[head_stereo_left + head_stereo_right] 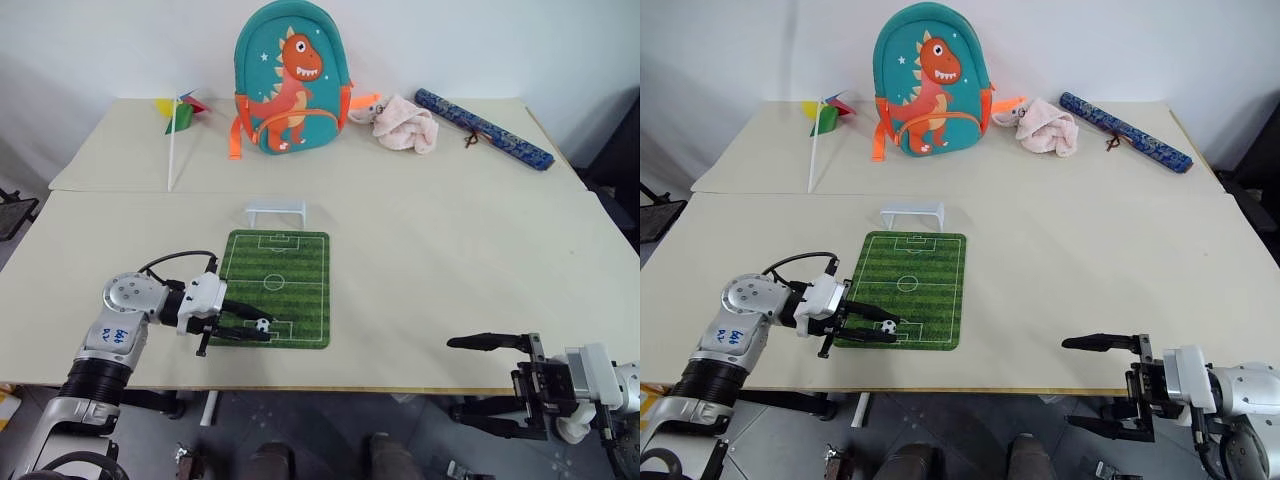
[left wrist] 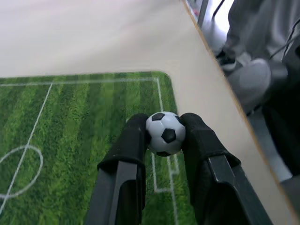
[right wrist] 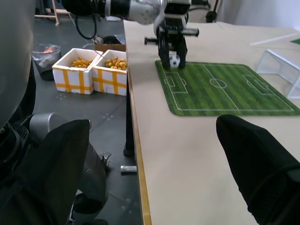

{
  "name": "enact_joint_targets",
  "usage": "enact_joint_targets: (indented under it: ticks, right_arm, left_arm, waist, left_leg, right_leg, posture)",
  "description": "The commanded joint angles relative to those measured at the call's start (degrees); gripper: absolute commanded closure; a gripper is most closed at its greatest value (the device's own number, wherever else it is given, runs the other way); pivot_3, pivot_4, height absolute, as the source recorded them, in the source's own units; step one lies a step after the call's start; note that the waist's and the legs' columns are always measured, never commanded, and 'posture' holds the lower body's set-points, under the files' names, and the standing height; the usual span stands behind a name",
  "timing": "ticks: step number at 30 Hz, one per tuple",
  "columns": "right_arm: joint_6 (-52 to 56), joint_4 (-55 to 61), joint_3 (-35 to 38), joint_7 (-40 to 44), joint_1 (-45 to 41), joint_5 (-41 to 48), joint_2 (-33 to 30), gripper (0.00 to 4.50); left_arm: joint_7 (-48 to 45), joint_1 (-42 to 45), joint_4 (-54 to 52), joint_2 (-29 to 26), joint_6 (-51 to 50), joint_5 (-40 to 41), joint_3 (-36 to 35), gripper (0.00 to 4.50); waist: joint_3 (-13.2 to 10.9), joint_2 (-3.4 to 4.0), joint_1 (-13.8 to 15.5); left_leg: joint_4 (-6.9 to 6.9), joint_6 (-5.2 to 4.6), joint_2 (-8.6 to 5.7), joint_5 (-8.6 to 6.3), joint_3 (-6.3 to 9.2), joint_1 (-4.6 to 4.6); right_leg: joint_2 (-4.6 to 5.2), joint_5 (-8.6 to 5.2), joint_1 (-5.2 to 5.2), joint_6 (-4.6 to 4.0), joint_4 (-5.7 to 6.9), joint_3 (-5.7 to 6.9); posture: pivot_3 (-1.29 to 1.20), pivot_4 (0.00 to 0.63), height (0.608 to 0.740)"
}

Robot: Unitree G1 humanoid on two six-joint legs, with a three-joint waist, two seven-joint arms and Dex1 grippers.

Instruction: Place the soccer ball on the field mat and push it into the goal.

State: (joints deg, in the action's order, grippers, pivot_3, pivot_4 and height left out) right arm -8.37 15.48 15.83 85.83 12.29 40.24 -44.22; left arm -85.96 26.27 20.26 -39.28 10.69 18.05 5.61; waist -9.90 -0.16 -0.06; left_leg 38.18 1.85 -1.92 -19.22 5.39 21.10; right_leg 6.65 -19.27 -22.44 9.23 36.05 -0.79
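item: soccer ball (image 2: 164, 133), pinched in left gripper (image 1: 255, 328) fingers above near end of field mat (image 1: 290, 270). right gripper (image 1: 490, 385): fingers spread, empty, off the worktop (image 1: 450, 240) edge. step: placing. next: release, then push toward goal (image 1: 276, 212).

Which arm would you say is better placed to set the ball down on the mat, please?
Left. Its gripper already holds the ball over the mat's near end, while the right gripper hangs open and empty at the table's near edge.
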Motion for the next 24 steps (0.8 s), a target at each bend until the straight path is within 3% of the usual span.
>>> enact_joint_targets:
  ticks: [1, 15, 17, 21, 24]
  right_arm:
    - [0.64, 2.5, -1.36, -1.94, -1.03, -0.12, 1.31, 0.0]
    - [2.3, 6.05, -2.99, -6.57, -0.19, -0.84, 3.13, 0.0]
    - [2.37, 6.07, -3.12, -6.81, -0.16, -0.86, 3.16, 0.0]
    - [2.59, 6.02, -3.54, -7.15, -0.17, -0.8, 3.19, 0.0]
    - [2.77, 6.05, -3.85, -7.49, -0.3, -0.84, 3.29, 0.0]
  left_arm:
    - [-0.14, 2.34, 5.4, 0.93, 6.18, -3.35, 0.7, 3.64]
    - [0.34, 3.14, 8.84, 2.41, 8.07, -5.21, 1.49, 3.64]
    - [1.08, 3.56, 9.02, 2.75, 7.65, -4.93, 0.94, 2.93]
    - [2.02, 3.88, 8.55, 3.48, 7.83, -4.09, 0.2, 1.92]
    - [1.21, 3.58, 7.84, 3.49, 7.3, -3.31, 0.19, 1.92]
  waist:
    - [0.0, -0.01, 0.05]
    - [0.0, -0.01, 0.08]
    - [0.0, -0.01, 0.08]
    - [0.0, -0.01, 0.08]
    - [-0.01, -0.01, 0.07]
  left_leg:
    - [0.02, 0.0, -0.01, 0.0, 0.03, 0.01]
    - [0.04, 0.0, -0.04, 0.0, 0.12, 0.04]
    - [0.05, 0.0, -0.05, 0.0, 0.12, 0.04]
    - [0.05, 0.0, -0.04, 0.0, 0.12, 0.04]
    - [0.06, 0.0, -0.04, 0.0, 0.12, 0.04]
  right_leg:
    - [0.0, 0.0, 0.0, 0.0, 0.0, 0.01]
    - [0.02, 0.01, 0.01, 0.01, 0.02, 0.07]
    - [0.02, 0.01, 0.02, 0.01, 0.03, 0.07]
    - [0.02, 0.01, 0.02, 0.01, 0.04, 0.07]
    - [0.02, 0.01, 0.02, 0.01, 0.04, 0.07]
  posture:
    - [0.0, 0.15, 0.74]
    - [0.0, 0.15, 0.74]
    - [0.0, 0.15, 0.74]
    - [0.0, 0.15, 0.74]
    - [0.0, 0.15, 0.74]
